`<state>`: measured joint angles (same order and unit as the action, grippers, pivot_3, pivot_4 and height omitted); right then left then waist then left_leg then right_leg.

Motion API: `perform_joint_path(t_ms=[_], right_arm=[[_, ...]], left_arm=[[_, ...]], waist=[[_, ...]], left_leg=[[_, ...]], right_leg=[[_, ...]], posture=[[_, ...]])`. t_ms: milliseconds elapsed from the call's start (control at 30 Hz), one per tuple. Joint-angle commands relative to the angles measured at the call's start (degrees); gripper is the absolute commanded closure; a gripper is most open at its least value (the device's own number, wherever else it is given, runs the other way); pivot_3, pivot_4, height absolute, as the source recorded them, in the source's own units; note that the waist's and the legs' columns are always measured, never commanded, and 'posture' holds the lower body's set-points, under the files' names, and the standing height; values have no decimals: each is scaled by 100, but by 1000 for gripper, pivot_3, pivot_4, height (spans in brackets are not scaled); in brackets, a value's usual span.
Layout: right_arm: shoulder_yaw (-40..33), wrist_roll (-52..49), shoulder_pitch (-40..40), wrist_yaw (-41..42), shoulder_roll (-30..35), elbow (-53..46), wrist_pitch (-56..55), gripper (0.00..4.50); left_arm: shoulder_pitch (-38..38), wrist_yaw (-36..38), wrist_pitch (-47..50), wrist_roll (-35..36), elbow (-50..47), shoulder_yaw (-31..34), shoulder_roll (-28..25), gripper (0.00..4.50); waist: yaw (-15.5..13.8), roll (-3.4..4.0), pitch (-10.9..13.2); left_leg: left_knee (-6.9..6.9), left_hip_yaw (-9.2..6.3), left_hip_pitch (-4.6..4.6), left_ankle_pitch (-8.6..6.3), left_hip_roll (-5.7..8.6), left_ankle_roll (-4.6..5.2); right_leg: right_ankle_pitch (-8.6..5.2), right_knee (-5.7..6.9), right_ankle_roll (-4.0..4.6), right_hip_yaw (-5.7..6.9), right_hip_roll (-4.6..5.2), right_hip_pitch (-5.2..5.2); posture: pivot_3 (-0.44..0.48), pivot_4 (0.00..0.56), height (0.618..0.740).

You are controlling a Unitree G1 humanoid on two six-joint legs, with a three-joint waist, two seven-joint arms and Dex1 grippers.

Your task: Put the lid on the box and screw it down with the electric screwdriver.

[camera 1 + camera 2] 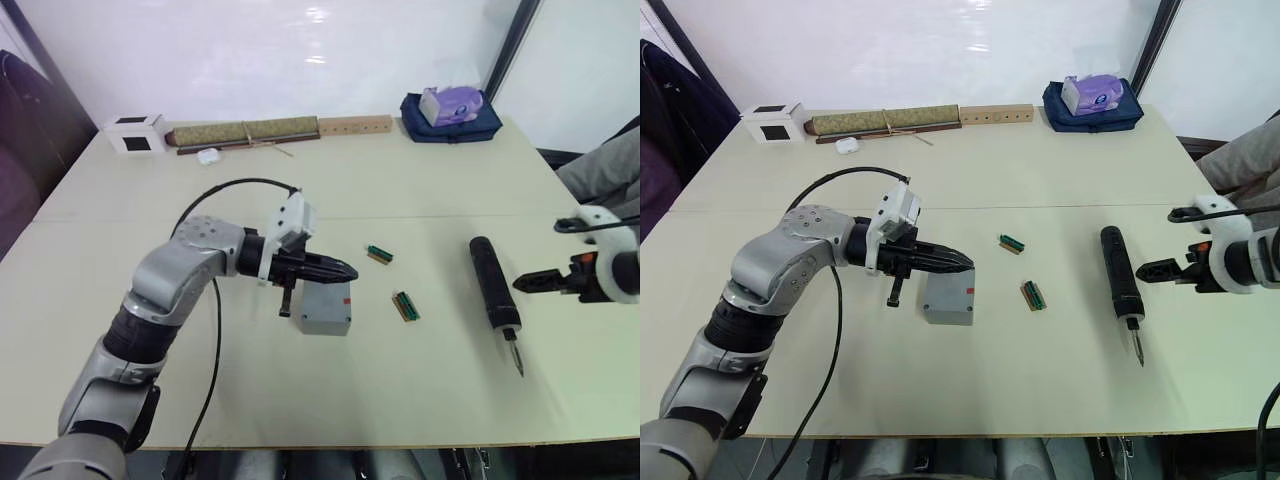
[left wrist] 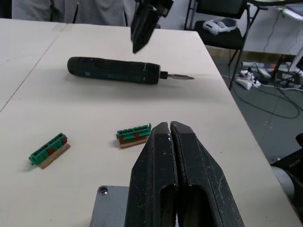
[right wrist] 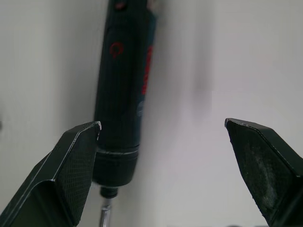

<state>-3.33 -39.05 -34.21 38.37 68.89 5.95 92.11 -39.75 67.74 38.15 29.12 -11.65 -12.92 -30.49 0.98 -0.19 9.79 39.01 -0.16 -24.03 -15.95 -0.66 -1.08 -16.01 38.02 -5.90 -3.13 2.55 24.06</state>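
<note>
1. Along the far edge of the table [image 1: 1060,400], going left to right, stand a white cube with a black face [image 1: 773,124], a small white object [image 1: 848,146], a long rolled mat [image 1: 885,123], a wooden strip with holes [image 1: 997,114] and a dark blue bag [image 1: 1092,106] with a purple packet [image 1: 1092,94] on top.
2. The left gripper [image 1: 962,265] hangs over the middle of the table with its two black fingers [image 2: 163,184] pressed together, gripping nothing; the tips are above the far edge of the lid [image 1: 949,298].
3. The lid sits flat on a grey square body, flat face up, with a small red mark near its right edge and a screw hole [image 2: 102,190] at one corner. Whether the box lies under it cannot be made out, since only closed grey sides show.
4. In the left wrist view the fingers cover most of the lid, which is also cut off at the frame edge.
5. Two green circuit-board strips [image 1: 1013,242] [image 1: 1033,295] lie right of the lid, apart from it and from each other.
6. Further right, the electric screwdriver [image 1: 1119,276] lies flat on the table, bit pointing toward the near edge, nothing blocking it.
7. The right gripper [image 1: 1152,270] is just right of the screwdriver, fingers spread wide and empty; one finger [image 3: 71,170] overlaps the tool's lower body in the wrist view. It does not touch the tool.
8. A grey sleeve [image 1: 605,165] shows at the far right, cut off by the frame.
</note>
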Motion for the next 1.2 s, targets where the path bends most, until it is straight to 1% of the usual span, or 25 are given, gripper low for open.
perform_joint_path(t_ms=[33, 133, 400, 500, 600, 633, 667, 767, 867, 900, 967, 1033, 1067, 1133, 1167, 1200], right_arm=[[74, -206, -220, 158, -252, 388, 38, 104], [341, 14, -218, 139, -368, 361, -40, 104], [1349, 560, 18, 501, -256, 246, -826, 104], [1661, 773, 117, 648, -196, 95, -1079, 811], [1807, 929, 150, 801, -197, 66, -1231, 1896], [1813, 982, 155, 820, -212, 78, -1245, 2338], [1797, 996, 145, 847, -243, 104, -1217, 2681], [1676, 990, 144, 905, -354, 192, -1134, 2727], [1403, 995, 209, 855, -442, 238, -1133, 2727], [1240, 1001, 116, 811, -508, 310, -1133, 2727], [462, 777, -414, 794, -836, 506, -1342, 2727], [-72, 457, -649, 958, -1042, 382, -1348, 2727], [-815, 139, -693, 805, -1421, 18, -1642, 2727], [-2102, -366, -757, 243, -2246, -645, -2057, 2727], [-2458, -489, -768, -10, -2549, -875, -2132, 2727], [-2653, -533, -713, -217, -2834, -1138, -2314, 2727]], left_arm=[[154, -165, -91, -2, -179, 80, 3, 4500], [265, -289, -41, 20, -241, 144, -37, 4500], [477, -616, 124, 146, -496, 272, -108, 4500], [550, -677, 177, 190, -557, 324, -152, 4500], [602, -726, 177, 195, -558, 350, -202, 4500], [618, -743, 176, 197, -565, 351, -212, 4500], [635, -768, 176, 199, -564, 355, -215, 4500], [684, -820, 187, 217, -596, 368, -218, 4500], [655, -823, 243, 294, -677, 372, -224, 4500], [640, -807, 246, 297, -653, 384, -241, 4500], [589, -730, 187, 214, -444, 405, -326, 4500], [574, -664, 133, 183, -298, 428, -404, 4500], [531, -640, 102, 168, -153, 452, -420, 4500], [432, -610, 44, 108, 65, 465, -449, 4500], [385, -577, 18, 76, 123, 447, -472, 4500], [333, -539, 13, 61, 138, 404, -488, 4500]], waist=[[2, -3, 0], [-6, -3, 1], [-20, -6, -1], [-16, -16, -5], [-18, -24, -5], [-18, -25, -4], [-18, -26, -4], [-18, -27, -5], [-19, -31, -5], [-18, -31, -5], [19, -40, 0], [74, -21, 18], [92, -6, 27], [108, -7, 31], [126, -6, 32], [120, 5, 36]], left_leg=[[2, 0, 0, 0, 0, 0], [3, -1, -1, 0, 0, 0], [4, -4, -5, 0, 1, 0], [5, -5, 4, 0, 0, 0], [6, -8, 18, 0, 0, 0], [5, -8, 30, 0, 0, 0], [2, -9, 45, -2, -1, 1], [0, -12, 57, -3, -2, 3], [0, -14, 58, -3, -3, 3], [0, -15, 58, -3, -3, 3], [0, -14, 58, -3, -3, 3], [-1, 1, 62, -3, -5, 3], [-3, 3, 62, -3, -4, 3], [-11, -6, 60, -3, -3, 3], [-15, -10, 56, -3, -5, 3], [-17, -13, 51, -3, -11, 3]], right_leg=[[0, -2, 0, 0, 0, -2], [1, -1, -1, 0, 3, -1], [1, -2, -1, 2, 5, 0], [1, -2, -1, 4, 4, -9], [0, -5, -1, 7, 4, -26], [0, -9, -1, 8, 4, -39], [-1, -15, -1, 10, 3, -55], [-1, -23, -1, 13, 2, -71], [-1, -23, -1, 13, 2, -72], [-1, -23, -1, 14, 1, -72], [-1, -23, -1, 14, 1, -72], [1, -22, -2, 5, -1, -65], [1, -17, -2, 3, 1, -63], [-1, -10, -1, 5, -4, -60], [-1, -10, -1, 5, -10, -54], [-1, -9, -1, 4, -16, -46]], posture=[[0, 150, 740], [0, 150, 740], [0, 150, 740], [0, 150, 740], [0, 150, 740], [0, 150, 740], [0, 150, 740], [0, 150, 740], [0, 150, 740], [0, 150, 740], [0, 150, 740], [0, 150, 740], [0, 150, 740], [0, 150, 740], [0, 150, 740], [0, 150, 740]])
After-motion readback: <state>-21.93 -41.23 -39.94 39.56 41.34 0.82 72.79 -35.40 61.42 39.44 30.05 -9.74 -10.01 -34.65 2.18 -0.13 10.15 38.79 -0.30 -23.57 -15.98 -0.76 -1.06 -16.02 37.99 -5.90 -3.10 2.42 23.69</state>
